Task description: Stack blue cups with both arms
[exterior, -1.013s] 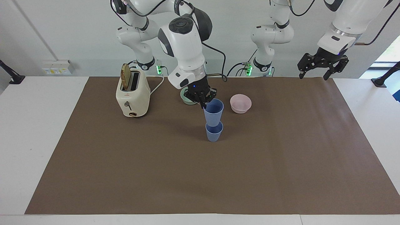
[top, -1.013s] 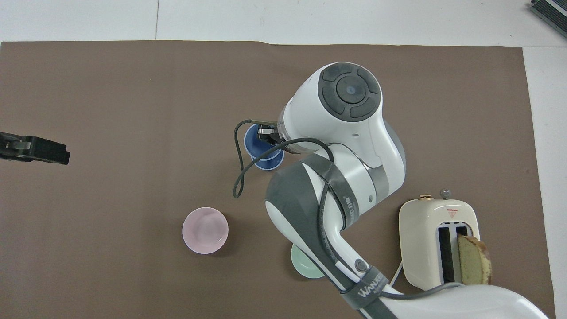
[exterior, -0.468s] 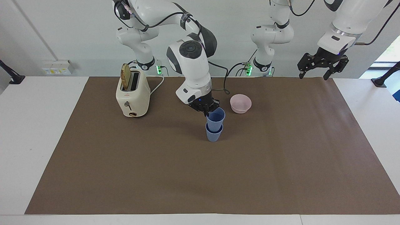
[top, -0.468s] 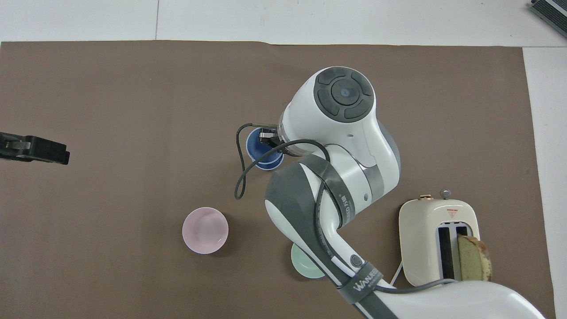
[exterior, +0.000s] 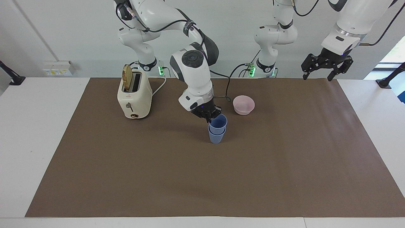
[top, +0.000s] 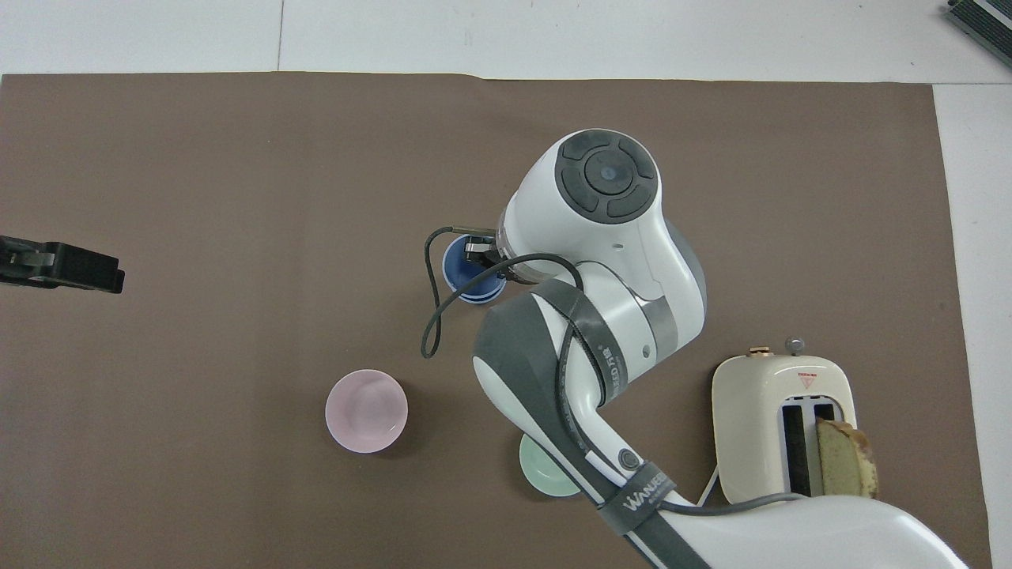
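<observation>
Two blue cups stand mid-table on the brown mat. The upper blue cup (exterior: 218,122) (top: 465,265) is nested partway into the lower blue cup (exterior: 216,136), with much of its body showing above that rim. My right gripper (exterior: 209,118) (top: 479,255) is shut on the upper cup's rim, on the side toward the toaster. The right arm hides part of both cups in the overhead view. My left gripper (exterior: 317,77) (top: 63,266) hangs open and raised over the mat's edge at the left arm's end, waiting.
A cream toaster (exterior: 134,95) (top: 783,427) with a bread slice stands toward the right arm's end. A pale pink bowl (exterior: 243,104) (top: 366,411) sits near the cups, nearer to the robots. A mint-green bowl (top: 544,474) lies partly under the right arm.
The right gripper has come down with the upper cup, sinking it deeper into the lower cup. The left arm has not moved.
</observation>
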Controlling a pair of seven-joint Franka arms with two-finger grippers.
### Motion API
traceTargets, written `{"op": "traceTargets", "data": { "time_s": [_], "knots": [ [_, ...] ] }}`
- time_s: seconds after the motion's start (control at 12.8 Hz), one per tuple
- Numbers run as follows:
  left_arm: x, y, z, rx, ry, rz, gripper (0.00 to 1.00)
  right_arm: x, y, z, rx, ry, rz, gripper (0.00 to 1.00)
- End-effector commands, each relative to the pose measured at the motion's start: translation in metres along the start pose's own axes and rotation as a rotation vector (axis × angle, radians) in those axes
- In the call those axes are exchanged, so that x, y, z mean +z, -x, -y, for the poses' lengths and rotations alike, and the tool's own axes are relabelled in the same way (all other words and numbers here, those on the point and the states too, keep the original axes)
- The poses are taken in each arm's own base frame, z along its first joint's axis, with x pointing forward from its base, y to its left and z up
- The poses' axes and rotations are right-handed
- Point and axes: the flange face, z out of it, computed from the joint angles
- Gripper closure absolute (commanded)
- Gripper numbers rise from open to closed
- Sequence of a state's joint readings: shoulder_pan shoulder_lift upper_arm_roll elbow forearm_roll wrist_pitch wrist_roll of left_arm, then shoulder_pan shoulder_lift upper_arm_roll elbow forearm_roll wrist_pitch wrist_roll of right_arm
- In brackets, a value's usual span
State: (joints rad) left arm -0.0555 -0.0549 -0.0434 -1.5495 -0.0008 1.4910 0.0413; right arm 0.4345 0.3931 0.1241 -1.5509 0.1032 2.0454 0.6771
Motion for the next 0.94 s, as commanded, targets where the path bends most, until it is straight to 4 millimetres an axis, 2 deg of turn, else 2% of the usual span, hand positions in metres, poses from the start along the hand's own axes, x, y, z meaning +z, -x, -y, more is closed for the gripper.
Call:
{"op": "traceTargets", "data": {
  "time_s": [0.0,0.08,0.23,0.31,0.47,0.62,0.78,0.86],
  "knots": [
    [-0.004,0.006,0.002,-0.001,0.013,0.0,0.0,0.001,0.001,-0.003,-0.011,-0.022,0.007,1.0],
    [-0.004,0.006,0.002,-0.001,0.013,0.0,0.0,0.001,0.001,-0.003,-0.009,-0.021,0.01,0.94],
    [-0.004,0.006,0.002,-0.001,0.013,0.0,0.0,-0.001,0.001,-0.002,-0.005,-0.021,0.01,0.65],
    [-0.004,0.006,0.002,-0.001,0.013,0.0,0.0,-0.002,0.001,-0.002,-0.002,-0.023,0.009,0.59],
    [-0.004,0.006,0.002,-0.001,0.013,0.0,0.0,-0.016,0.0,-0.004,0.0,-0.03,-0.003,0.34],
    [-0.004,0.006,0.002,-0.001,0.013,0.0,0.0,-0.046,-0.002,-0.014,0.008,-0.035,-0.033,0.14],
    [-0.004,0.006,0.002,-0.001,0.013,0.0,0.0,-0.08,-0.011,-0.044,0.039,-0.016,-0.043,0.01],
    [-0.004,0.006,0.002,-0.001,0.013,0.0,0.0,-0.098,-0.017,-0.064,0.052,-0.008,-0.049,0.0]
  ]
}}
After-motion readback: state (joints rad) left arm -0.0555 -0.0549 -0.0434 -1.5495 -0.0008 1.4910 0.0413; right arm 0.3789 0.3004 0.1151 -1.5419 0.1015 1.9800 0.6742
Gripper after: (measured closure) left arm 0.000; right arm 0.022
